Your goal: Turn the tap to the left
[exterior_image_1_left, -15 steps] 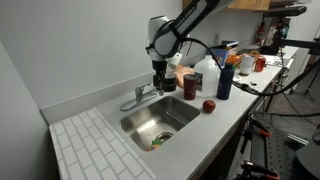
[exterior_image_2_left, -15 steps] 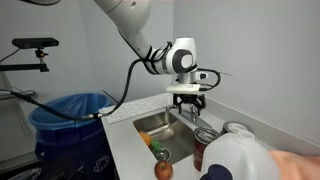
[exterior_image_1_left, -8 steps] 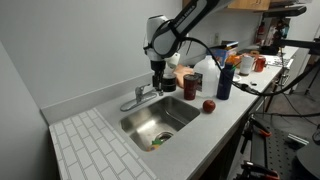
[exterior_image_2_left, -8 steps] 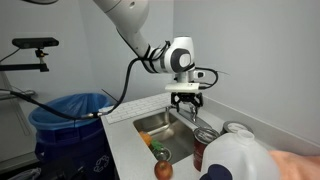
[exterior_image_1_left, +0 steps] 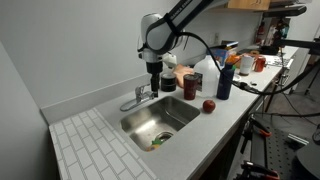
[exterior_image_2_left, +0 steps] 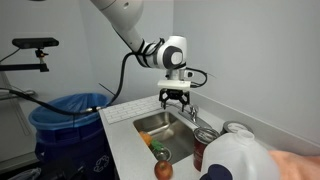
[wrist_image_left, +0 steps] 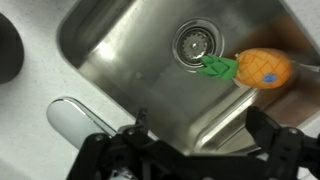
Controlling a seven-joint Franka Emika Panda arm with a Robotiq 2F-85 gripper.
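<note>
The chrome tap (exterior_image_1_left: 133, 100) stands on the counter behind the steel sink (exterior_image_1_left: 172, 127), its low spout reaching over the basin. My gripper (exterior_image_1_left: 153, 87) hangs open just above the spout's end. In an exterior view the gripper (exterior_image_2_left: 174, 98) is over the sink's back edge, with the tap (exterior_image_2_left: 191, 113) just beside it. In the wrist view the open fingers (wrist_image_left: 200, 140) straddle the sink's rim (wrist_image_left: 230, 110), and a shiny part of the tap (wrist_image_left: 75, 118) shows at the lower left, outside the jaws.
A toy pineapple (wrist_image_left: 262, 68) lies in the basin by the drain (wrist_image_left: 192, 42). A red apple (exterior_image_1_left: 208, 105), a red can (exterior_image_1_left: 191, 85) and a blue bottle (exterior_image_1_left: 224, 78) stand on the counter beside the sink. A white tiled board (exterior_image_1_left: 95, 150) lies on the counter's other side. A blue bin (exterior_image_2_left: 68, 115) stands beyond the counter.
The gripper has shifted sideways along the back of the sink towards the tap's base, staying open. The tap looks unmoved.
</note>
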